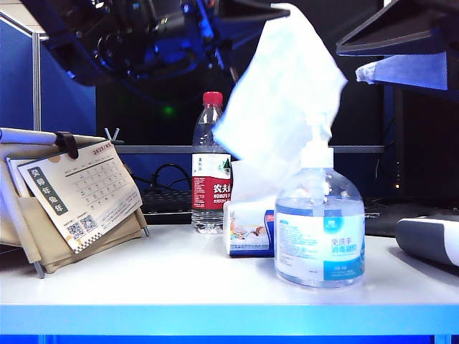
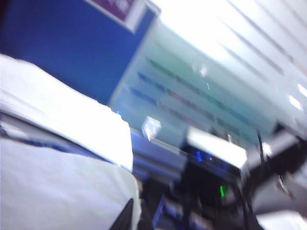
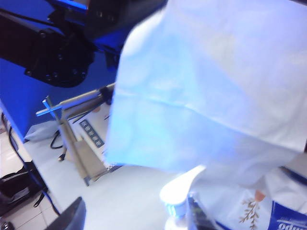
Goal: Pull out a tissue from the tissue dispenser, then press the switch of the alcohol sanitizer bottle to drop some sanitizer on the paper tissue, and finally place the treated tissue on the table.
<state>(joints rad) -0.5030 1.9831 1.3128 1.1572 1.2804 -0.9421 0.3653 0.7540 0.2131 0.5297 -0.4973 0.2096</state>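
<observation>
The white tissue [image 1: 287, 93] hangs in the air above the alcohol sanitizer bottle [image 1: 319, 229], its lower edge brushing the white pump switch [image 1: 315, 154]. My left gripper [image 1: 278, 8] is shut on the tissue's top at the upper edge of the exterior view. In the blurred left wrist view the tissue [image 2: 57, 182] lies against one dark fingertip [image 2: 125, 218]. My right gripper [image 3: 136, 218] is open, with its fingers to the right of the switch [image 3: 180, 194] and the hanging tissue [image 3: 211, 81]. The blue tissue dispenser [image 1: 247, 229] stands just behind and left of the bottle on the table [image 1: 179, 279].
A red-capped water bottle [image 1: 211, 172] stands behind the dispenser. A desk calendar [image 1: 79, 193] leans at the left. A white and dark device [image 1: 430, 240] lies at the right edge. The right arm's dark housing [image 1: 401, 43] hangs at the upper right.
</observation>
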